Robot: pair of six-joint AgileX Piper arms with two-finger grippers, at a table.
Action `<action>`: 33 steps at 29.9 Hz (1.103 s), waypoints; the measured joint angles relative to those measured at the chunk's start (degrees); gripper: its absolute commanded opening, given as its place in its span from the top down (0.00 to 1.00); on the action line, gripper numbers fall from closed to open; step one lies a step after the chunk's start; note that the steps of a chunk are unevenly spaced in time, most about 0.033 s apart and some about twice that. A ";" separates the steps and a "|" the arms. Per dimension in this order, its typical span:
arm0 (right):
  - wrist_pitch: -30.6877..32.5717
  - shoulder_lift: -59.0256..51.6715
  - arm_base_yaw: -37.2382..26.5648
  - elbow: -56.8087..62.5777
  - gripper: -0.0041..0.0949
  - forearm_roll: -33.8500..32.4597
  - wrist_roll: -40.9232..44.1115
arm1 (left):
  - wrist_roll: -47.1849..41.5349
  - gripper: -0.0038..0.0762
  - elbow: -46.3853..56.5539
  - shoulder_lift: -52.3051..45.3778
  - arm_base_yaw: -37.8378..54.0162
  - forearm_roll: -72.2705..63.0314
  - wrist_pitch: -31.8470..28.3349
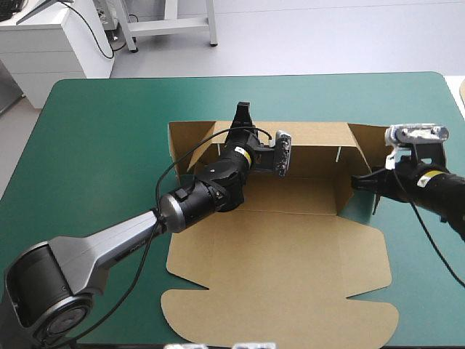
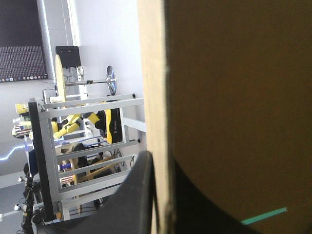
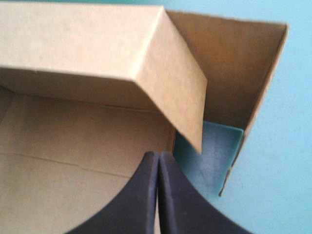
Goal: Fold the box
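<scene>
The brown box lies mid-table, its lid flat toward the near edge and its far wall raised. My left gripper is shut on the top edge of that far wall near its left end. In the left wrist view the board's edge runs up between the left gripper's black fingers. My right gripper is shut with nothing in it, at the box's right end. Its tip rests over the box floor, beside a folded-in flap and the raised side wall.
The teal-green cover shows to the left of and beyond the box. A strip of cover lies outside the right side wall. The table's right edge runs close behind my right arm.
</scene>
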 measured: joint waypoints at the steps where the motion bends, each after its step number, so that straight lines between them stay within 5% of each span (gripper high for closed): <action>1: 0.25 1.05 0.00 -1.57 0.97 -0.21 0.02 | -0.83 0.96 0.37 -0.08 -0.35 0.65 0.45; 21: 7.57 34.30 -0.27 -34.51 0.97 -10.82 5.53 | -7.61 0.96 2.39 -0.29 -4.94 6.56 6.66; 33: 16.21 39.00 -10.47 -36.64 0.98 -2.81 -1.27 | -21.19 0.96 9.22 -0.86 -7.33 20.46 9.08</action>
